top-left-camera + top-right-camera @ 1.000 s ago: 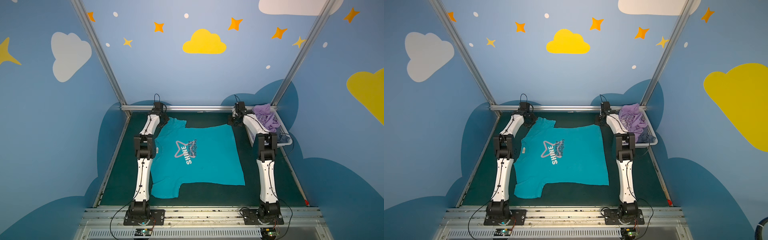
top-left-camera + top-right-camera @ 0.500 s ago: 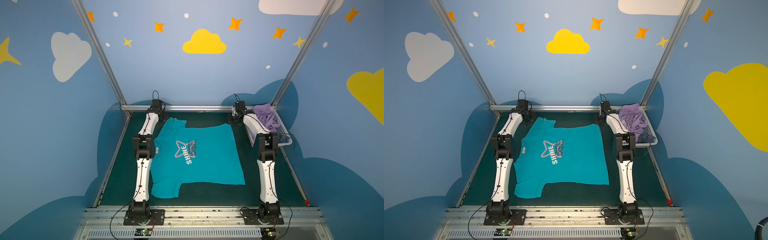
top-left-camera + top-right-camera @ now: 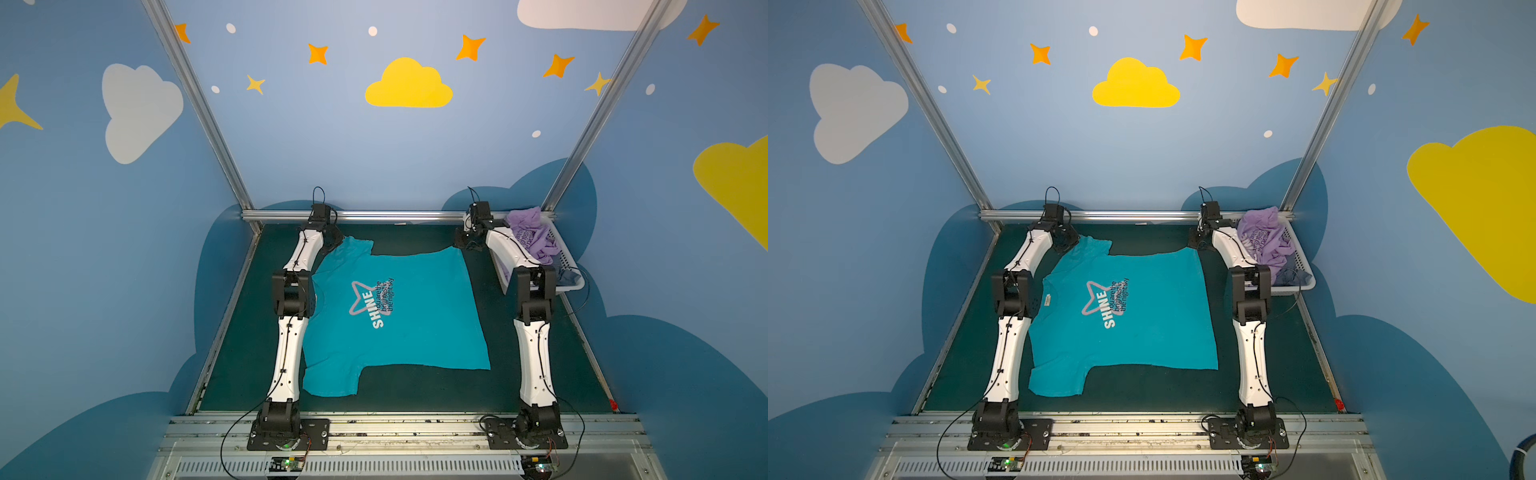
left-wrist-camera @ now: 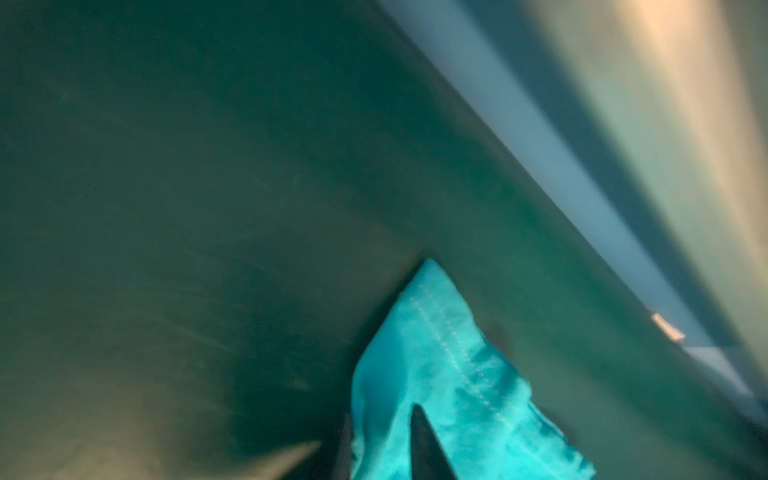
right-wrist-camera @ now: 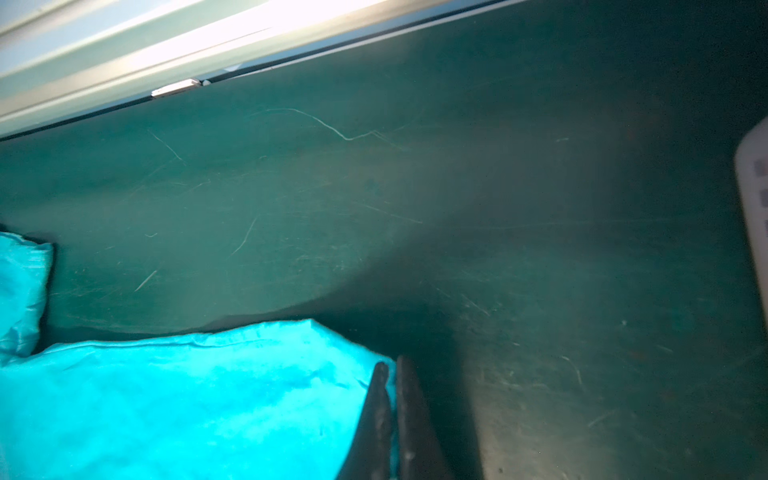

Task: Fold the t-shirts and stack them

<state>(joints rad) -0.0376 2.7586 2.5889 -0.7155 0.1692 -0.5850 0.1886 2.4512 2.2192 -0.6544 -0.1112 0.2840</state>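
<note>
Comparing against a second ago, finds almost nothing shifted: shows the teal t-shirt [image 3: 415,332] spread on the same patch of scuffed, scratched dark green mat [image 3: 415,390] at centre frame in both top views. Shows the left gripper [image 3: 334,243] back at the far sleeve, after sitting a touch further toward the upper left half a second ago. Shows the right gripper [image 3: 462,245] unmoved at the far hem corner, right of centre. Holds thin dark fingers [image 4: 428,449] apart over a peaked, stitched sleeve corner in the blurred left wrist view, cloth not yet clenched between them. Pinches the right jaws tight on the hem edge in the right wrist view, a sliver of teal caught between. Reads as soft, faintly wrinkled knit, front up, with a white star outline, "SHINE" and small dark text; collar toward frame left, near sleeve at lower left. Leaves the lavender t-shirt [image 3: 530,237] crumpled in the white perforated plastic basket [image 3: 571,289] at right, just below the smooth aluminium rail [image 3: 395,215].
</note>
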